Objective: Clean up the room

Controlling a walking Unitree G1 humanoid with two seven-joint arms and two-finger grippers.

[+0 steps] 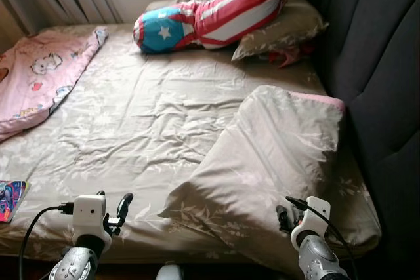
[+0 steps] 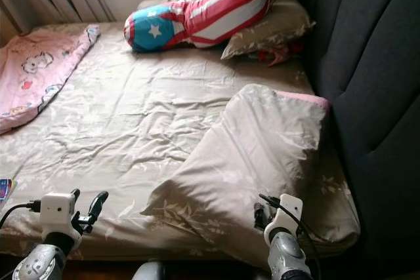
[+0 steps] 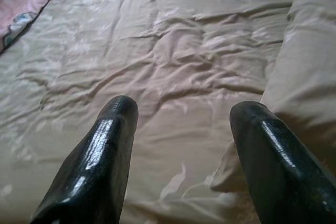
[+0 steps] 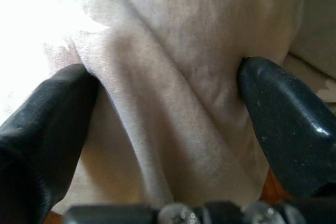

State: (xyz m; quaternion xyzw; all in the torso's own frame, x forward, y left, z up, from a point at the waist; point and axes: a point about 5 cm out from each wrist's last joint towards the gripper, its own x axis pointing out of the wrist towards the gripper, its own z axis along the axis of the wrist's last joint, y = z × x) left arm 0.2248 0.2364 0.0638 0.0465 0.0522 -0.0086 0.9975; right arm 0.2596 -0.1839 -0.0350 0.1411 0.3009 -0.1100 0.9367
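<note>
A beige floral pillow point(image 1: 275, 149) lies tilted on the near right of the bed point(image 1: 144, 116), which is covered by a wrinkled beige sheet. My right gripper point(image 4: 168, 74) is at the pillow's near edge point(image 1: 283, 213), open, with a fold of the pillowcase bulging between its two fingers. My left gripper point(image 1: 115, 200) hovers open over the bare sheet near the bed's front edge; the pillow's corner point(image 3: 310, 77) lies below and to its right. A red, white and blue bolster point(image 1: 210, 14) lies at the head of the bed.
A pink cartoon blanket point(image 1: 39, 73) is bunched along the bed's left side. A second beige pillow point(image 1: 289, 27) sits under the bolster, with a red item point(image 1: 285, 55) beside it. A dark padded headboard point(image 1: 380, 50) runs along the right. A colourful flat item point(image 1: 10, 198) lies at the near left.
</note>
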